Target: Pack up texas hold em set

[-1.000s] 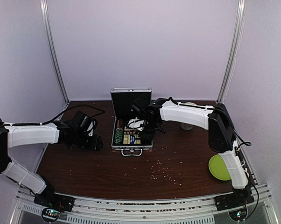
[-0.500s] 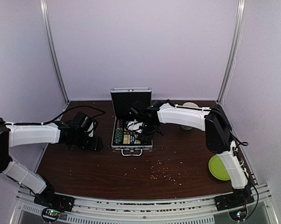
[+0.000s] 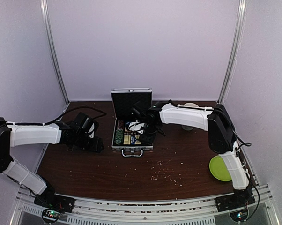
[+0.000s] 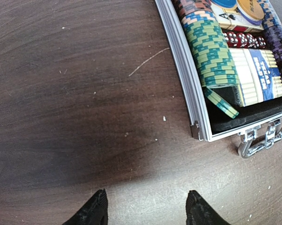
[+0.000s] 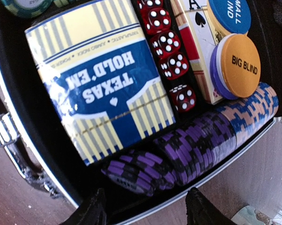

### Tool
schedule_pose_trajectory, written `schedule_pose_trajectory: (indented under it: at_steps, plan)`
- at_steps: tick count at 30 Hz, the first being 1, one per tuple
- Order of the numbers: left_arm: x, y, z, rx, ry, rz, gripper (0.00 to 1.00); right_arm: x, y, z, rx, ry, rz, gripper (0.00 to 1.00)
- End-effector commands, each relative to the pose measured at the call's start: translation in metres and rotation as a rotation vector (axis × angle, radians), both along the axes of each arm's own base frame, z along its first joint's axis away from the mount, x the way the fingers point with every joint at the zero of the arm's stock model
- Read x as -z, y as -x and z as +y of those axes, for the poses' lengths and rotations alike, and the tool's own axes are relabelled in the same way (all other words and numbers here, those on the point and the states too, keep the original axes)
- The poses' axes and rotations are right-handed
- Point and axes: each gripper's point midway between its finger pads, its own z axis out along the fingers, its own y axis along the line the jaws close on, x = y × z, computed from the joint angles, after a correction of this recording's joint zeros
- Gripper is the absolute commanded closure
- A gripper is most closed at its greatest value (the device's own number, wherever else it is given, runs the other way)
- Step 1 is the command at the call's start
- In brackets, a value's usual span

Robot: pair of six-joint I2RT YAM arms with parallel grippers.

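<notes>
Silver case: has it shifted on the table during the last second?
No. The silver case lies in the same spot on the table, just as close to the table's back edge, with its lid still up.

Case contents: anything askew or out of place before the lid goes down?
Yes. At the handle end of the case, the last green chips have tipped out of their row and lie slanted. The purple chips there also lean and fan out. Pale crumbs litter the table in front of the case.
</notes>
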Motion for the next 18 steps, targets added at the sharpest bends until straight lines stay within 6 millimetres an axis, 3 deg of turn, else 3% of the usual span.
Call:
schedule_pose_trajectory:
  at_steps: [1, 8, 14, 18]
  plan:
    - [-0.019, -0.008, -0.003, 0.008, 0.014, -0.058, 0.41, -0.053, 0.016, -0.008, -0.004, -0.080, -0.014, 0.40]
    - [-0.043, -0.016, 0.002, 0.007, -0.008, -0.116, 0.39, -0.106, 0.029, -0.031, 0.023, -0.194, 0.007, 0.38]
    - [-0.099, -0.043, 0.015, -0.023, -0.006, -0.239, 0.37, -0.170, 0.005, -0.057, 0.122, -0.425, 0.038, 0.37]
    - [-0.145, -0.072, 0.019, -0.041, 0.050, -0.325, 0.33, -0.220, -0.026, -0.071, 0.167, -0.570, 0.001, 0.35]
